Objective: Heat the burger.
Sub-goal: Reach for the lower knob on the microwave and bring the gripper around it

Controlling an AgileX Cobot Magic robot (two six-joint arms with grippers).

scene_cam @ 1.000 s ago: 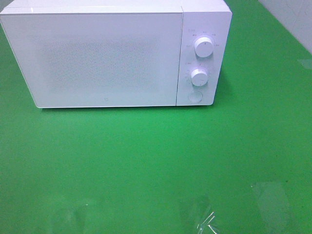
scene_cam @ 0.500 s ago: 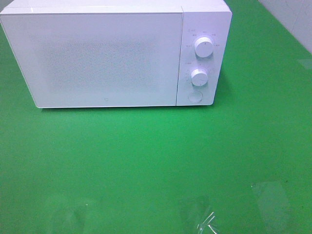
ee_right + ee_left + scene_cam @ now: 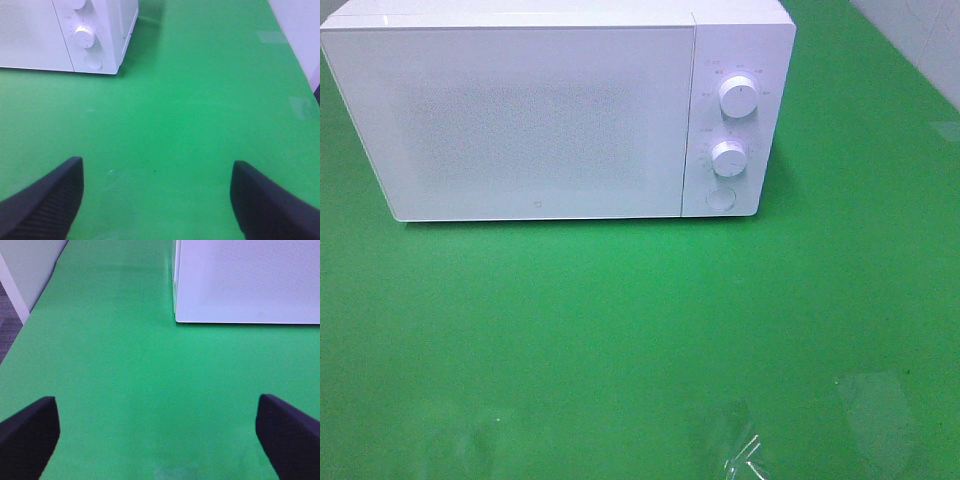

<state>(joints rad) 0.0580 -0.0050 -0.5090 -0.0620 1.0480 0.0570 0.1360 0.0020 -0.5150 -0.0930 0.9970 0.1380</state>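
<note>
1. Nothing has moved since the earlier pictures. The oven, knobs and table cover lie exactly as they did, and neither arm enters the high view.
2. White box-shaped microwave oven [image 3: 540,110]: at 11 o'clock in the high view, standing on the green table cover [image 3: 620,340]. Its frosted white door [image 3: 520,120] is shut flush, and nothing shows through it.
3. Controls, at 1 o'clock in the high view, in one column: upper white round knob [image 3: 738,97], lower white round knob [image 3: 729,158], and white round push button [image 3: 720,199] below both.
4. Burger: not in view in any picture. Whether it sits behind the shut door cannot be told.
5. Left gripper [image 3: 159,432]: black fingers spread wide with nothing between them, over bare green cover. The door end of the oven is ahead and well apart.
6. Right gripper [image 3: 157,197]: black ribbed fingers also spread wide and empty. The control end of the oven is ahead and well apart.
7. Crinkled scrap of clear film [image 3: 745,455]: at 5 o'clock in the high view, by the near edge.
8. Task standing, by judgement: no step can be confirmed as done.
   - If the burger is already inside, a knob has yet to be turned to start the heating.
   - If it is not inside, the door must be opened, the burger loaded, the door shut and the heating started.
9. Writing:
   - Small grey markings ring both knobs, too small to read.
   - A tiny mark sits low at the middle of the door, also unreadable.
   - No brand name can be made out.
</note>
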